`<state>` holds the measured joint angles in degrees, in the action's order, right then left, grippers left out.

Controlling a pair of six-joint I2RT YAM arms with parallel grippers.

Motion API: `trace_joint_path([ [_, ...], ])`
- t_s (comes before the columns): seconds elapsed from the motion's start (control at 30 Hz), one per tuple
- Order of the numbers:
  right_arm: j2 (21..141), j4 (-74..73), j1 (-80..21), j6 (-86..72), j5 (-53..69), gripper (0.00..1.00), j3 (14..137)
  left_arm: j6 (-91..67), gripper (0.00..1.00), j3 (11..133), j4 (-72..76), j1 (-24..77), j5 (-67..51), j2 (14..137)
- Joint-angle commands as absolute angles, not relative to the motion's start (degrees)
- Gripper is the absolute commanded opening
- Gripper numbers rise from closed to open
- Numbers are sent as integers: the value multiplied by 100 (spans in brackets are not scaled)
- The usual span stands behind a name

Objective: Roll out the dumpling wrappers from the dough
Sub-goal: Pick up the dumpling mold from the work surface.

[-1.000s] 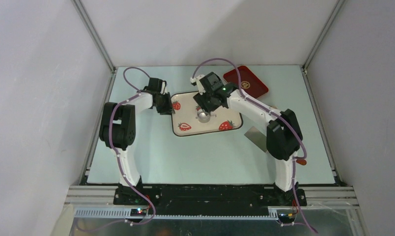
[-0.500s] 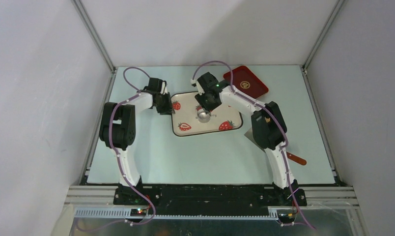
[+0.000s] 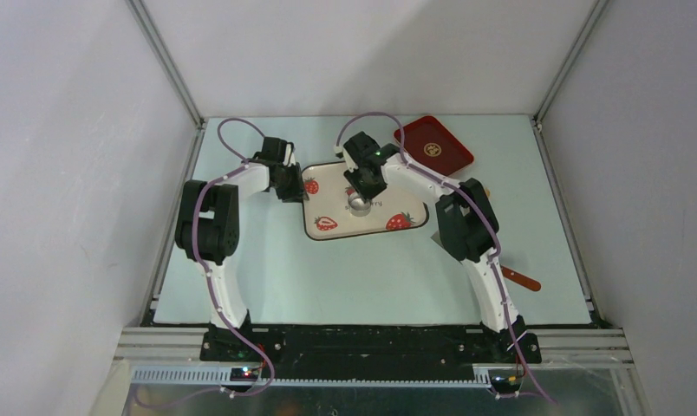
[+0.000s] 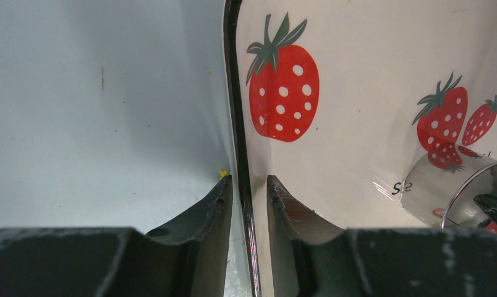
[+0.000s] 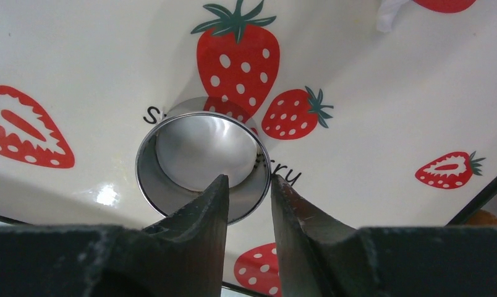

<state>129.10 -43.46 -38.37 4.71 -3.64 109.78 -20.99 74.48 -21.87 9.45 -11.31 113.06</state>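
Observation:
A cream tray printed with strawberries (image 3: 362, 228) lies at the table's middle back. On it stands a small silvery round cup (image 3: 359, 205). My right gripper (image 3: 360, 192) reaches down onto the cup. In the right wrist view one of its fingers is inside the cup (image 5: 199, 148) and the other just outside, closing on the near wall (image 5: 246, 179). My left gripper (image 3: 293, 186) is part open over the tray's left rim, one finger on each side of it (image 4: 246, 180). A small white bit of dough (image 5: 388, 13) lies on the tray at the frame's top edge. No dumpling wrappers show.
A dark red tray (image 3: 433, 145) sits at the back right. A tool with an orange-red handle (image 3: 523, 279) lies on the table beside the right arm. The cup (image 4: 444, 192) also shows at the right of the left wrist view.
The right arm's elbow has swung in toward the tray. Its jaws have narrowed around the cup's wall. The left arm, tray and cup have not moved.

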Motion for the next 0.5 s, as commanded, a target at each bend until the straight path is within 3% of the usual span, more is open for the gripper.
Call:
trace_joint_path([
  [0.0,12951,-4409,-3815,459,-368,33,11274,-2057,33,7426,-2404,915,-1008,11391],
  [0.27,12976,-4500,-3816,431,-345,1,11412,-2057,33,7427,-2408,914,-1009,11395],
  [0.47,12860,-4641,-3795,431,-336,0,11557,-2052,33,7426,-2407,917,-1008,11391],
])
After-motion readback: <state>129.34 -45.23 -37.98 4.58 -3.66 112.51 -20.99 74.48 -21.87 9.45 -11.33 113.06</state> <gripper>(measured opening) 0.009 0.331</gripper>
